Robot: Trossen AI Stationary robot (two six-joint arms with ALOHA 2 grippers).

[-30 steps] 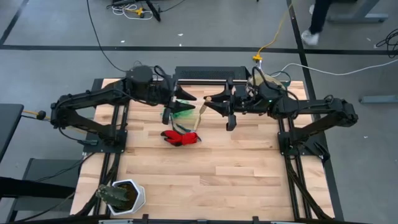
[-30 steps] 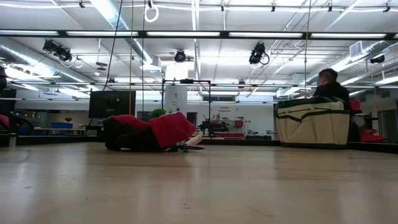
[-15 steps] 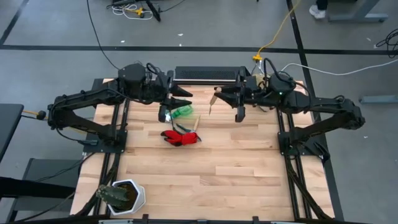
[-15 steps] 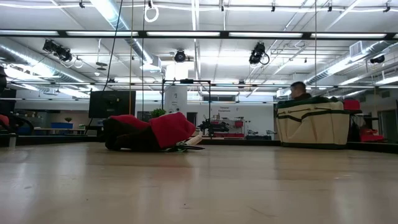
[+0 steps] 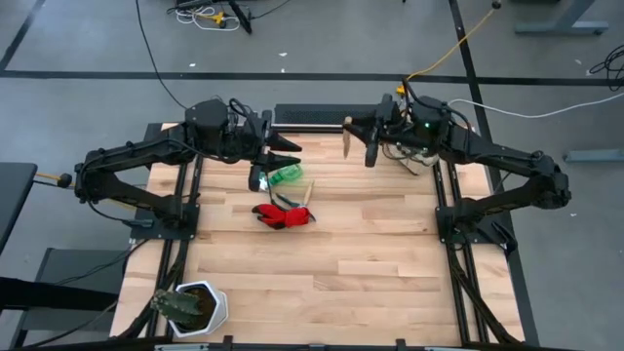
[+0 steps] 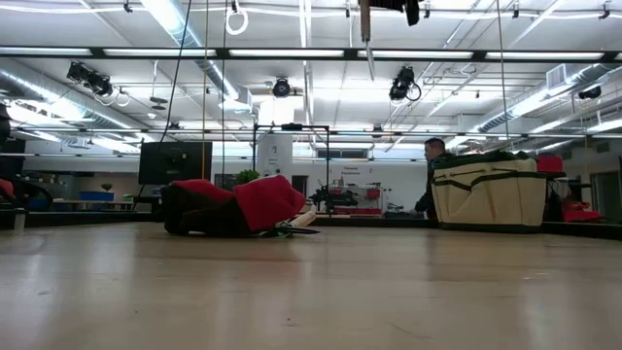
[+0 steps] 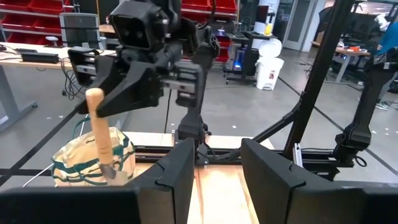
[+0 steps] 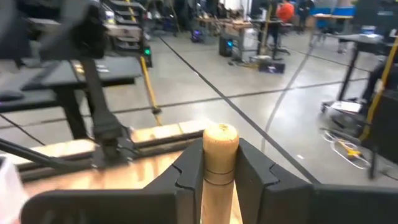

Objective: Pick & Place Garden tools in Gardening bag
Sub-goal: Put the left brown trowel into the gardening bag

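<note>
My right gripper (image 5: 353, 127) is shut on a wooden-handled hand tool (image 5: 347, 144) high over the table's far side, next to the beige gardening bag (image 6: 489, 190). The bag also shows in the left wrist view (image 7: 74, 163), and my right arm mostly hides it from above. My left gripper (image 5: 290, 148) is open and empty, above the translucent green watering vessel (image 5: 283, 175). The vessel lies on the table. A red glove (image 5: 281, 215) and another wooden-handled tool (image 5: 308, 192) lie just nearer. My right gripper pinches the tool's wooden handle near its rounded free end (image 8: 220, 138) between its two fingers. The rounded end sticks out past the fingers. The tool hangs down below them, metal end lowest (image 6: 364, 27), lifted clear of the table, in front of the bag (image 7: 102, 149).
A white pot with a dark plant (image 5: 190, 307) stands at the near left corner. Bare wooden tabletop (image 5: 351, 263) spreads across the middle and near side. A person (image 6: 432, 156) is in the room behind the bag.
My right gripper has carried the tool from beside the green vessel toward the table's far right, slightly down and toward the bag. The tool has swung from slanting to hanging. My left gripper has barely moved. The person behind has walked left.
</note>
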